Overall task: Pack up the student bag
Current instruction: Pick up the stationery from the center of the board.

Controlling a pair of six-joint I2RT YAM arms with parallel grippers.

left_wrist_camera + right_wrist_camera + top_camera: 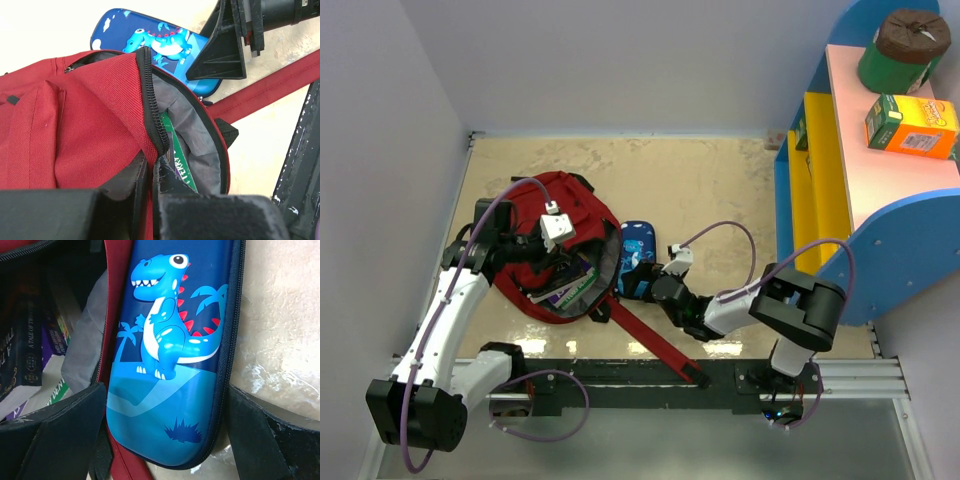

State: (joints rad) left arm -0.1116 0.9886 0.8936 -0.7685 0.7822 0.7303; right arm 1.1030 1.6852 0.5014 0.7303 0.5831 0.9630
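The student bag point(570, 205) lies on the table with its mouth unzipped toward the right, showing the grey lining point(195, 130) and several books point(30, 350). My left gripper point(150, 170) is shut on the bag's red front panel beside the black zipper point(152, 100), holding the mouth up. A small blue dinosaur pencil case point(170, 340) lies flat just right of the bag, partly over a red strap point(112, 290). My right gripper point(166, 389) is open, one finger on each side of the case's near end. Whether its pads touch the case I cannot tell.
One long red strap point(655, 340) trails from the bag toward the black base rail point(620, 380). A blue, yellow and pink shelf unit point(840, 215) stands at the right with an orange box point(912, 125) and a green tin point(902, 50) on top. Walls close the left and back.
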